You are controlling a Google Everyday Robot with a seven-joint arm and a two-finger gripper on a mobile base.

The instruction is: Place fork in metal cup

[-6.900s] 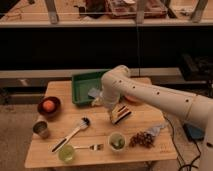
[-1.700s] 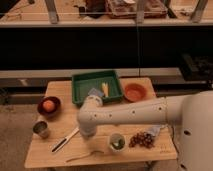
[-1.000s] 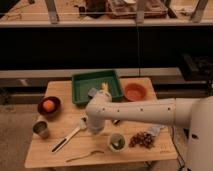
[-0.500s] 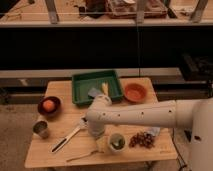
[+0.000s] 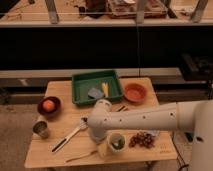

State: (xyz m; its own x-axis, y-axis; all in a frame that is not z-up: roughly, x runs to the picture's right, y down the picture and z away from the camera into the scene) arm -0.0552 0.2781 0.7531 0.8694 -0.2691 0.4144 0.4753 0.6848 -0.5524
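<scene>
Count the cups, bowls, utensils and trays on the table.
Cups: 2 (metal cup, pale cup)
Bowls: 2 (orange bowl, dark bowl)
Utensils: 3 (fork, black-handled brush, chopsticks)
Trays: 1 (green tray)
Total: 8.

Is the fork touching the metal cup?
Apart. The camera view shows the fork lying near the front edge of the table and the metal cup standing at the left, the brush's handle end between them. The gripper hangs beside the fork.

Metal cup (image 5: 41,129) far L on table (image 5: 44,156). Fork (image 5: 82,156) at front edge. Gripper (image 5: 100,144) just behind-R of fork. Brush (image 5: 70,138) btwn cup & gripper. Tray (image 5: 80,95) at rear centre.
</scene>
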